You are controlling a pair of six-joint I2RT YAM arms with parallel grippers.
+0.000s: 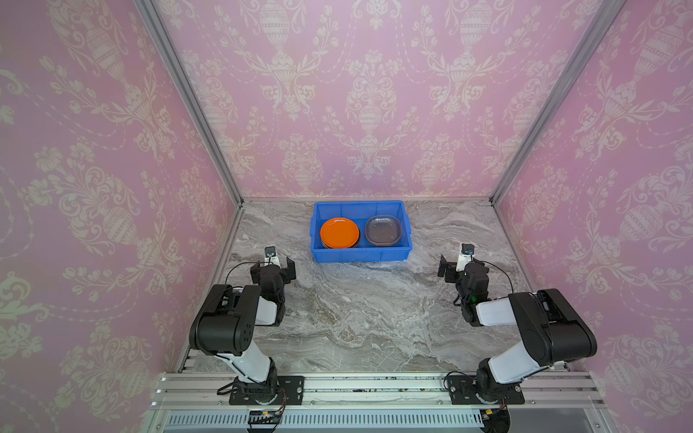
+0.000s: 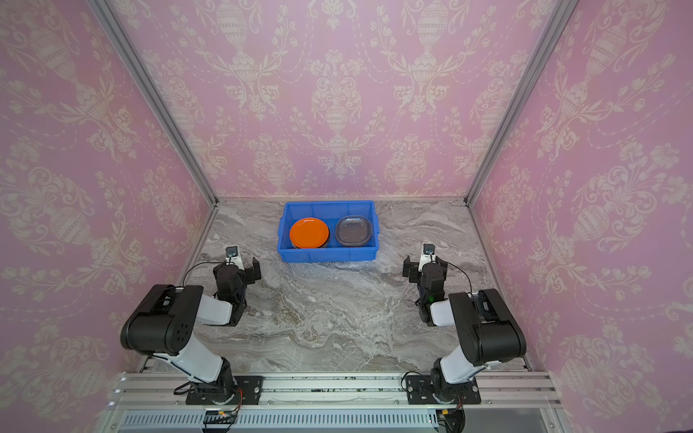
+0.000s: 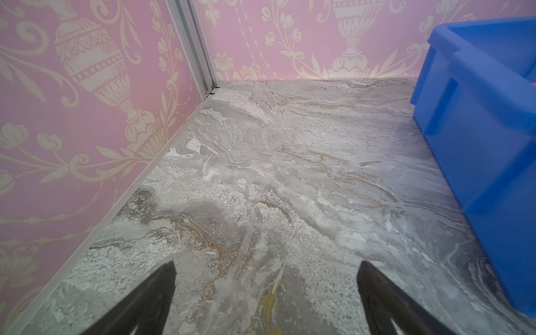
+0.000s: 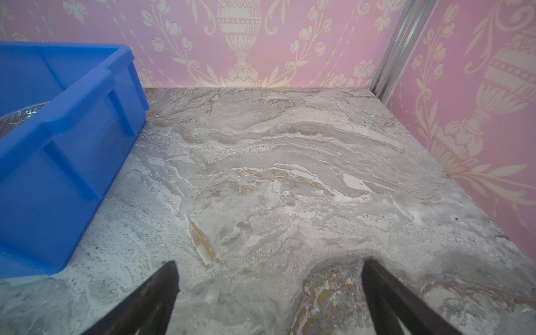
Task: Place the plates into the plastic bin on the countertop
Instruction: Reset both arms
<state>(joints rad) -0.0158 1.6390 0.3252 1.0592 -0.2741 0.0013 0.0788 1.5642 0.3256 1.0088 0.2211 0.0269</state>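
The blue plastic bin (image 1: 360,251) (image 2: 326,253) stands at the back middle of the grey marble countertop (image 1: 367,318) (image 2: 337,318). Inside it an orange plate (image 1: 339,232) (image 2: 309,232) tops a stack on the left, and a smoky glass rounded-square plate (image 1: 383,230) (image 2: 353,230) tops the one on the right. My left gripper (image 1: 272,267) (image 3: 266,268) hovers open and empty left of the bin's front corner. My right gripper (image 1: 455,267) (image 4: 269,268) hovers open and empty to the bin's right. Both wrist views show the bin's wall (image 3: 478,121) (image 4: 58,150); a glass plate's rim (image 4: 20,114) peeks over it.
Pink patterned walls with aluminium corner posts (image 1: 187,97) (image 1: 547,101) close in the counter on three sides. An aluminium rail (image 1: 375,386) carrying both arm bases runs along the front edge.
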